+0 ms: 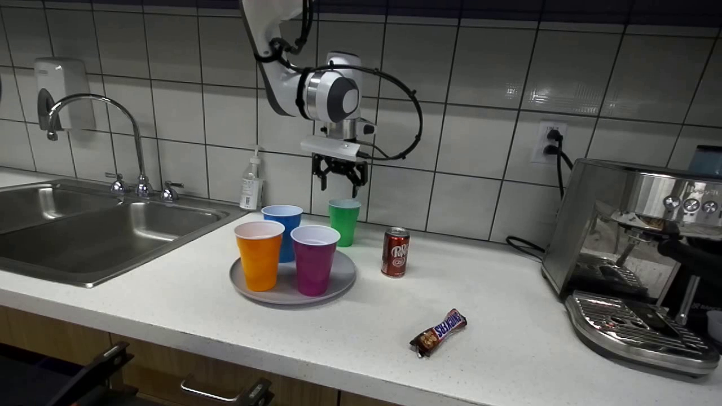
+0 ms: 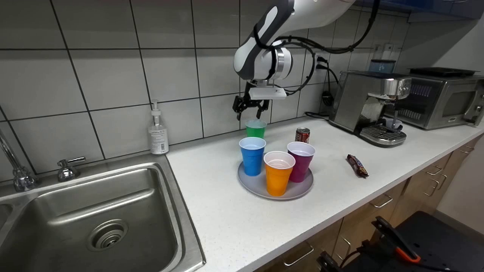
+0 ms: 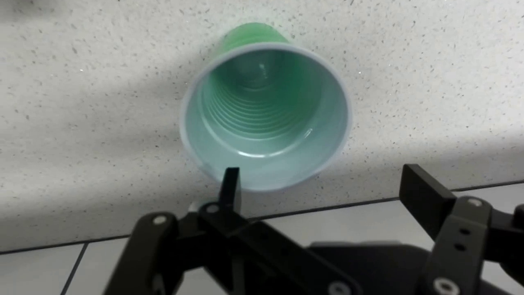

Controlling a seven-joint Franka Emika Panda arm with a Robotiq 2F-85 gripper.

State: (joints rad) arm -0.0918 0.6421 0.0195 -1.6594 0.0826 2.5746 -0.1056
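Note:
My gripper (image 1: 339,188) is open and empty, pointing down just above the green cup (image 1: 344,225) near the tiled wall. Both also show in an exterior view, the gripper (image 2: 248,115) over the cup (image 2: 256,131). In the wrist view the fingers (image 3: 321,170) are spread wide. One fingertip overlaps the near rim of the upright green cup (image 3: 262,94); the other is off to its side. The cup looks empty inside. A grey plate (image 1: 344,273) holds an orange cup (image 1: 259,259), a purple cup (image 1: 314,265) and a blue cup (image 1: 286,242), all upright.
A soda can (image 1: 396,254) stands right of the green cup. A Snickers bar (image 1: 440,332) lies near the counter front. A coffee machine (image 1: 603,225) and microwave (image 2: 446,100) stand farther along. A soap bottle (image 1: 251,189) stands by the sink (image 2: 177,211). The tiled wall (image 1: 468,186) is close behind.

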